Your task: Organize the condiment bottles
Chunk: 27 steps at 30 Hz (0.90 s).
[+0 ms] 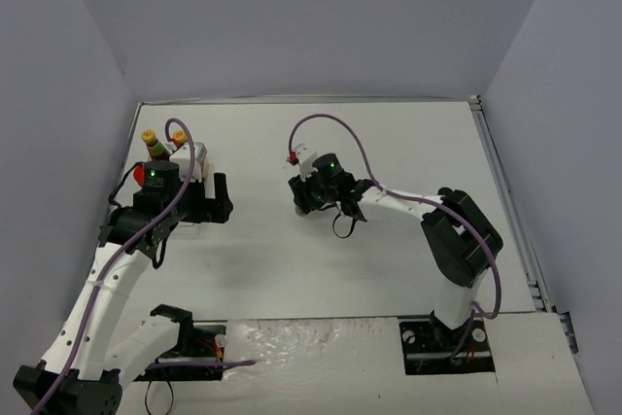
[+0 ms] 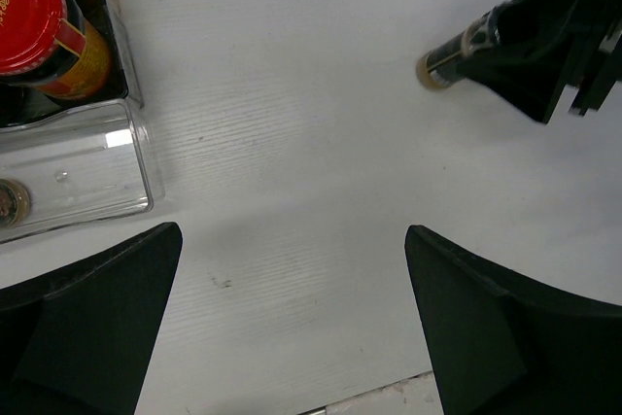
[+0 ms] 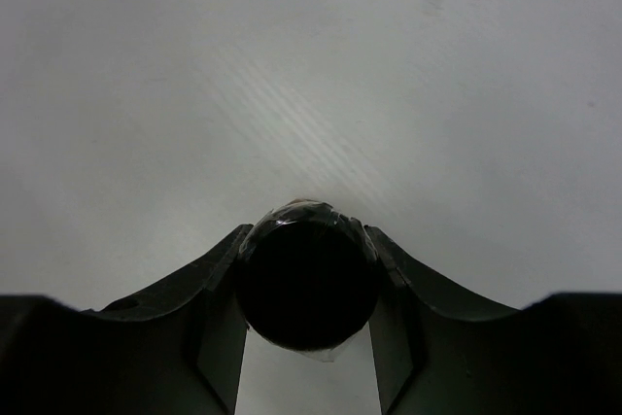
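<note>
Black-capped and small, the spice jar (image 3: 306, 289) is pinched at its lid between the fingers of the right gripper (image 1: 316, 196), near the middle of the top view and well apart from the rack (image 2: 136, 157). In the left wrist view it shows at upper right as a dark body with a tan base poking out of the jaws; whether it rests on the table (image 1: 389, 143) or is lifted I cannot tell. It looks light, rigid and smooth, probably glass or hard plastic, so a round cap could roll or slip in flat pads; a hold lower on the body, or a firm square squeeze at the cap, seems safer. The left gripper (image 2: 292, 240) is spread wide and holds nothing, hovering just beside the rack. At upper left of that view 1 red-lidded jar (image 2: 34, 12) stands in the rack, and the top view shows 2 yellow-capped bottles (image 1: 151, 138) at its far end.
</note>
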Tool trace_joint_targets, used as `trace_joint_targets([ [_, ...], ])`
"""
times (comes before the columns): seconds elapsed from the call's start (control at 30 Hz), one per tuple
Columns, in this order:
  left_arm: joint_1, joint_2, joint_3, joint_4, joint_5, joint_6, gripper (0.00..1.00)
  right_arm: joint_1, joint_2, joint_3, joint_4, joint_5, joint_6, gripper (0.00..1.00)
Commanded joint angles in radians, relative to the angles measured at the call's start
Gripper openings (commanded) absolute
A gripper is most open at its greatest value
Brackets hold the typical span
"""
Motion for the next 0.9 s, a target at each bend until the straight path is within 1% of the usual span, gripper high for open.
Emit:
trace_joint_targets([
  [0.0,-0.009,0.0,0.012,0.061,0.021,-0.009,0.97,0.132,-0.058,-0.003,0.099,-0.058,-0.038,0.09],
  [0.1,-0.009,-0.002,0.012,0.059,0.024,-0.013,0.97,0.204,-0.038,0.003,0.104,-0.027,-0.057,0.11],
  [0.17,-0.009,-0.001,0.012,0.055,0.025,-0.014,0.97,0.223,-0.019,0.007,0.115,-0.027,-0.051,0.13],
  [0.27,-0.011,0.0,0.006,0.053,0.038,-0.017,0.97,0.238,0.008,0.02,0.113,-0.02,-0.054,0.2],
  [0.33,-0.011,0.0,0.002,0.054,0.044,-0.019,0.97,0.248,0.022,0.023,0.114,-0.011,-0.056,0.28],
  [0.47,-0.011,0.0,-0.004,0.051,0.067,-0.023,0.97,0.259,0.012,0.02,0.111,0.003,-0.056,0.61],
  [0.53,-0.012,0.001,-0.004,0.05,0.074,-0.025,0.97,0.263,-0.005,0.014,0.105,0.016,-0.056,0.74],
  [0.57,-0.014,0.001,-0.004,0.05,0.076,-0.026,0.97,0.263,-0.014,0.012,0.1,0.016,-0.056,0.74],
  [0.6,-0.015,0.0,-0.005,0.05,0.083,-0.029,0.97,0.267,-0.036,0.008,0.095,0.025,-0.056,0.82],
  [0.67,-0.018,-0.002,-0.004,0.05,0.091,-0.036,0.97,0.268,-0.077,-0.008,0.083,0.036,-0.052,0.92],
  [0.7,-0.018,-0.001,-0.003,0.051,0.099,-0.041,0.97,0.268,-0.1,-0.017,0.076,0.043,-0.05,0.95],
  [0.8,-0.024,0.004,0.004,0.046,0.104,-0.054,0.97,0.268,-0.221,-0.051,0.041,0.091,-0.043,1.0],
  [0.87,-0.03,0.009,0.008,0.046,0.106,-0.064,0.97,0.268,-0.307,-0.088,-0.01,0.134,-0.031,1.0],
])
